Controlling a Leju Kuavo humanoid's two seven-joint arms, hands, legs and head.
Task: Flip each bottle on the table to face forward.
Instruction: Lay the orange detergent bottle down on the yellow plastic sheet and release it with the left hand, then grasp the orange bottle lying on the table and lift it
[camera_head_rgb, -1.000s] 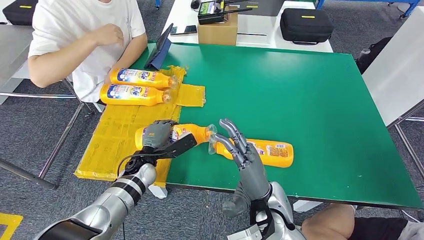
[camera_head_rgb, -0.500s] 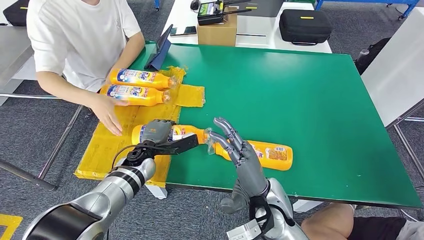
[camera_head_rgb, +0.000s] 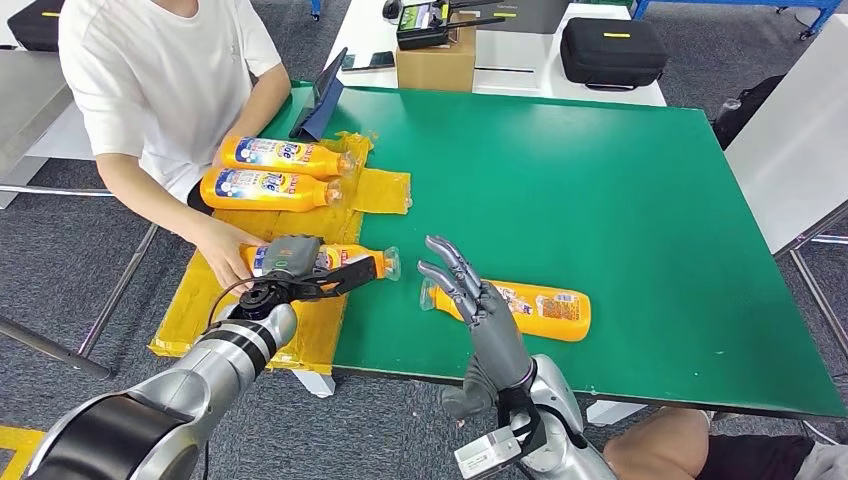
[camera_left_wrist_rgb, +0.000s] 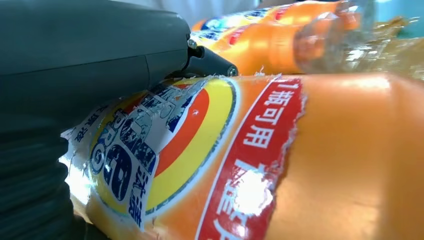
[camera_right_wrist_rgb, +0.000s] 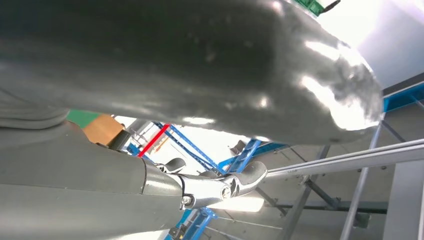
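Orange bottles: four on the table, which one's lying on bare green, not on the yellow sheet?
The bottle beside the right hand, alone on the green table. The other three lie on the yellow sheet.

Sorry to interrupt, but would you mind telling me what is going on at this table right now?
The robot is turning orange bottles label-forward. Its left hand grips one bottle lying over the yellow mat, and a person's hand touches the same bottle's base end. The right hand is open, fingers spread over a second bottle lying on the green table. Two more bottles lie on the mat near the person.
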